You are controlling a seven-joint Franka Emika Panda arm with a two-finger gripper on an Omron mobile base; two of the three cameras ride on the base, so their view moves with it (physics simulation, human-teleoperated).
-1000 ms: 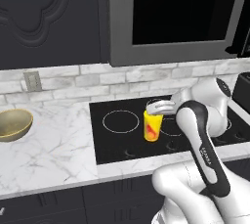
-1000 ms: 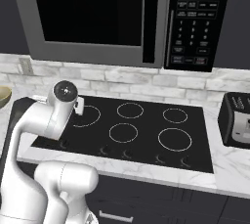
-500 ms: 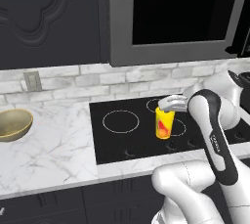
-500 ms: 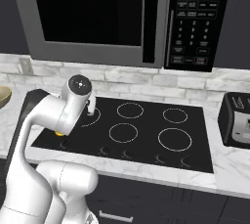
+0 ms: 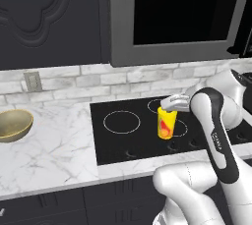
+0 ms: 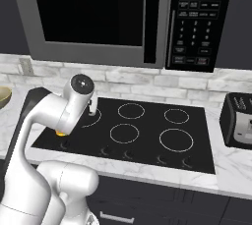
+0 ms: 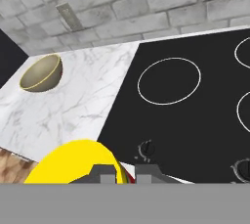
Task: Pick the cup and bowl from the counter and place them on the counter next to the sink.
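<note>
Shifted right since the earlier frame, the cup [image 5: 167, 123] now sits center-right in the left base view, carried above the cooktop [image 5: 138, 143]. Bowl [image 5: 14, 125] rests at far left on the counter [image 5: 59, 155]. Gripper [image 5: 172, 104] is clamped on the cup's rim. Hand view: bowl upper left, cup bottom left between the fingertips [image 7: 146, 173].

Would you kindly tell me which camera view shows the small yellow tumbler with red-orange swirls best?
The left base view: the small yellow tumbler hangs side-on under the gripper, over the black cooktop. The right base view gives a sliver behind the arm; the hand view, its rim close up.
</note>
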